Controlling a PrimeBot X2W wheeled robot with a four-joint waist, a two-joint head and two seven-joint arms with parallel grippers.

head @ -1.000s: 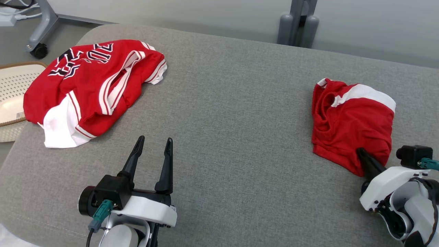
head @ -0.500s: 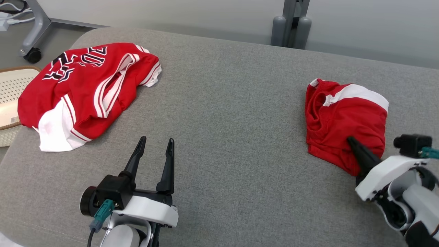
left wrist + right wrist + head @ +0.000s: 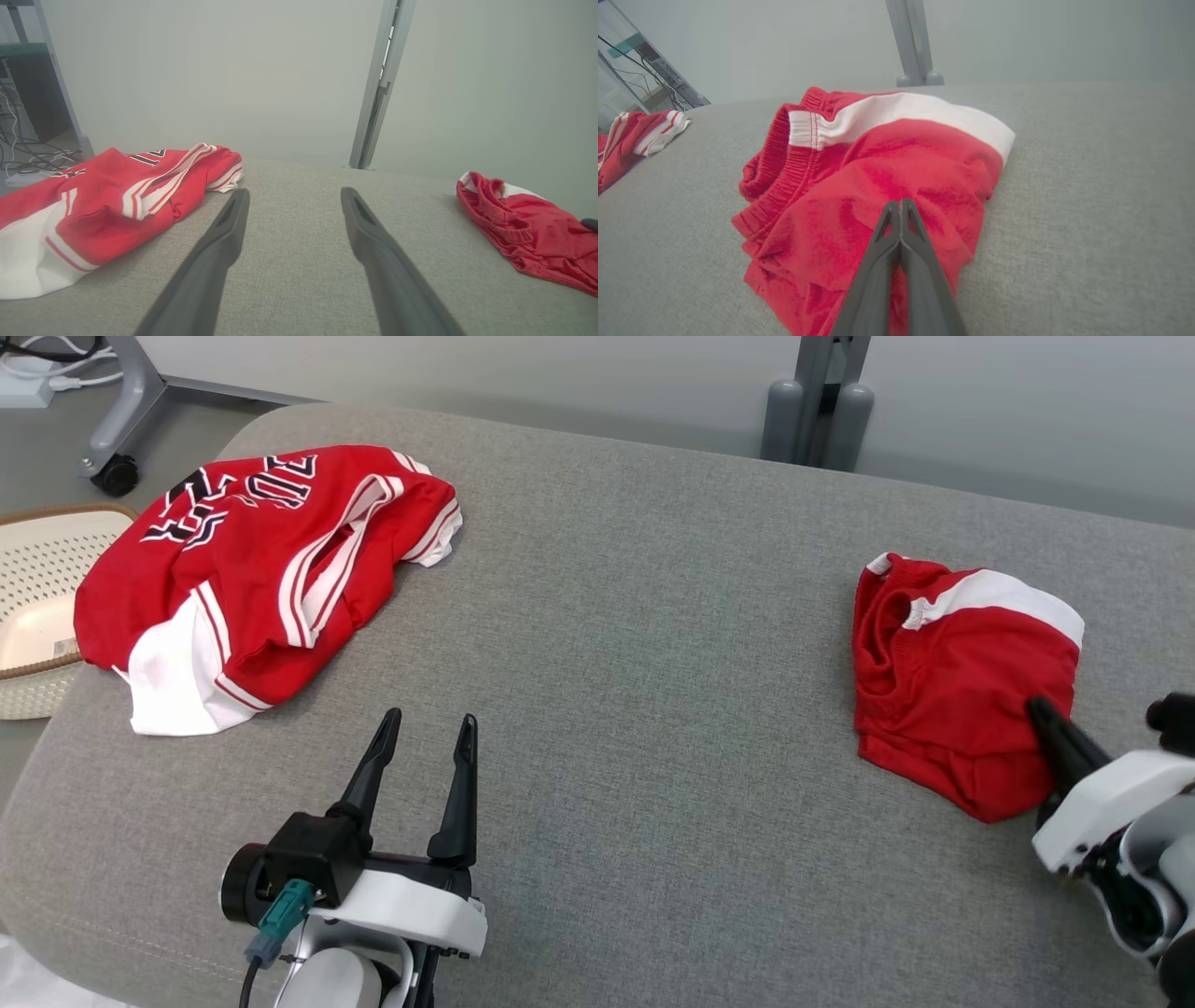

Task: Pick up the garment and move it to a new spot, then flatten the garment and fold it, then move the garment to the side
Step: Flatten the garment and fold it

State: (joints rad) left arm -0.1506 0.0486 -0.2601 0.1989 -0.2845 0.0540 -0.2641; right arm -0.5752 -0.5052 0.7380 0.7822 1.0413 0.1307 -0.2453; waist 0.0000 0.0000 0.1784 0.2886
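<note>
Crumpled red shorts (image 3: 943, 691) with a white band lie at the right of the grey padded table (image 3: 635, 616). My right gripper (image 3: 1034, 705) is shut, its tips resting on their right part; no cloth shows pinched between the tips. The right wrist view has the shut right gripper (image 3: 900, 201) over the shorts (image 3: 887, 158). A red jersey (image 3: 252, 569) with white trim and black lettering lies bunched at the far left. My left gripper (image 3: 429, 719) stands open near the front, apart from both garments. In the left wrist view, the left gripper (image 3: 295, 192) points between jersey (image 3: 103, 200) and shorts (image 3: 528, 228).
A pale perforated basket (image 3: 37, 569) sits off the table's left edge, partly under the jersey. A grey post (image 3: 817, 401) rises behind the far edge, and a wheeled stand leg (image 3: 117, 420) is at the back left. Bare grey padding lies between the two garments.
The head camera has shifted a little. My right gripper, still shut, has slid from the shorts' lower edge toward their right side. The left arm has not moved.
</note>
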